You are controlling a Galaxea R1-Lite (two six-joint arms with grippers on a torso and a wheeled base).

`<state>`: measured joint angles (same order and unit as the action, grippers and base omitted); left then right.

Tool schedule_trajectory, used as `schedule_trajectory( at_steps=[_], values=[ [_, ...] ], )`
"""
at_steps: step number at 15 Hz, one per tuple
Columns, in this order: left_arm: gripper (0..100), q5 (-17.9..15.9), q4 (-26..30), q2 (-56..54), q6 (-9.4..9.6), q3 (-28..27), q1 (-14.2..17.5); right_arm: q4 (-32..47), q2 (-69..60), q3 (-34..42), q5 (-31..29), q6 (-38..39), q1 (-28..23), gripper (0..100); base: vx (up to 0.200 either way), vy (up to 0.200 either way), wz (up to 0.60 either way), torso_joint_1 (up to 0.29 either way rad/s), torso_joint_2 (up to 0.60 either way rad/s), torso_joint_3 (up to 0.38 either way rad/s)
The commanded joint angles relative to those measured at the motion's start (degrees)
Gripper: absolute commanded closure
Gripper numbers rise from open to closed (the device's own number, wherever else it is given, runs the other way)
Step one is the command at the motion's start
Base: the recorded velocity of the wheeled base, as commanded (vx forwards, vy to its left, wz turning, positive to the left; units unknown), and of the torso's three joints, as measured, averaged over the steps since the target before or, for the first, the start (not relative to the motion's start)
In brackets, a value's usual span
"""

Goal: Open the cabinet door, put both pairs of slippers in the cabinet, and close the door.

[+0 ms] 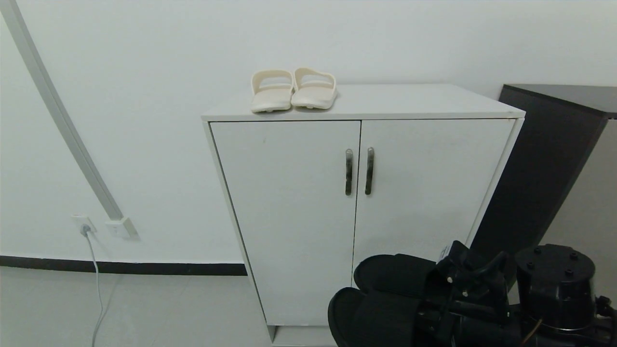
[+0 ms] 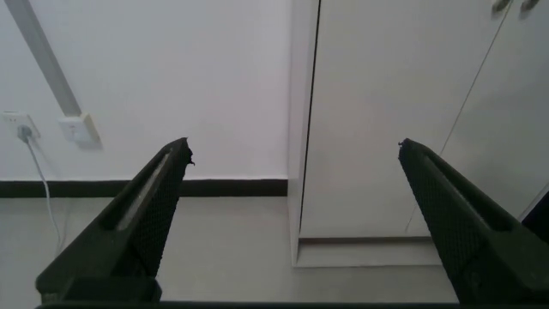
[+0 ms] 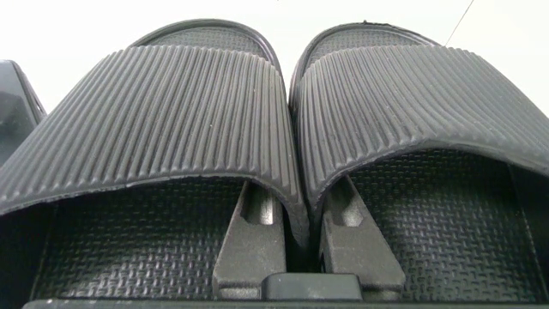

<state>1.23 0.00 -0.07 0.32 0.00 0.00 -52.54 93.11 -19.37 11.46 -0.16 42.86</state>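
A white cabinet (image 1: pixel 289 217) stands against the wall with both doors closed, its two dark handles (image 1: pixel 359 171) side by side at the middle. On its top, toward the left, lies a cream pair of slippers (image 1: pixel 293 90). My right gripper (image 1: pixel 453 289) is low in front of the right door, shut on a black pair of slippers (image 1: pixel 385 289). In the right wrist view one finger sits inside each black slipper (image 3: pixel 292 112), with the gripper (image 3: pixel 302 202) pinching their inner walls together. My left gripper (image 2: pixel 293 148) is open and empty, facing the cabinet's (image 2: pixel 386 129) lower left corner.
A dark cabinet (image 1: pixel 544 168) stands close to the white one's right side. On the wall to the left are a slanted cable duct (image 1: pixel 58 115) and a socket (image 1: pixel 83 225) with a cable hanging to the floor. Bare floor (image 1: pixel 120 308) lies left of the cabinet.
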Motion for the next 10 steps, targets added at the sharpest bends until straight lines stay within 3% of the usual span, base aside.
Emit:
schedule_trajectory(
  at_steps=[1, 4, 7, 10],
  values=[
    [0, 0.0, 0.0, 0.07, 0.12, 0.0, 0.0, -0.02, -0.04, 0.21, 0.05, -0.28, 0.03, 100, 0.0, 0.0, 0.0, -0.071, 0.45, 0.383],
    [0, 0.0, 0.0, 0.07, 0.21, 0.0, 0.0, -0.02, -0.12, 0.56, 0.05, -0.28, 0.03, 100, 0.0, 0.0, 0.0, -0.027, 0.37, 0.323],
    [0, -0.62, 0.09, 0.07, 0.74, 0.0, 0.0, -0.11, -0.3, 0.83, 0.14, -0.28, 0.03, 100, 0.0, 0.0, 0.0, 0.0, 0.0, 0.0],
    [0, -0.35, 0.0, 0.07, -0.49, -0.09, 0.0, -0.98, -0.48, 1.97, -0.03, -2.21, 0.03, 100, 0.0, 0.0, 0.0, 0.0, 0.0, 0.0]
  ],
)
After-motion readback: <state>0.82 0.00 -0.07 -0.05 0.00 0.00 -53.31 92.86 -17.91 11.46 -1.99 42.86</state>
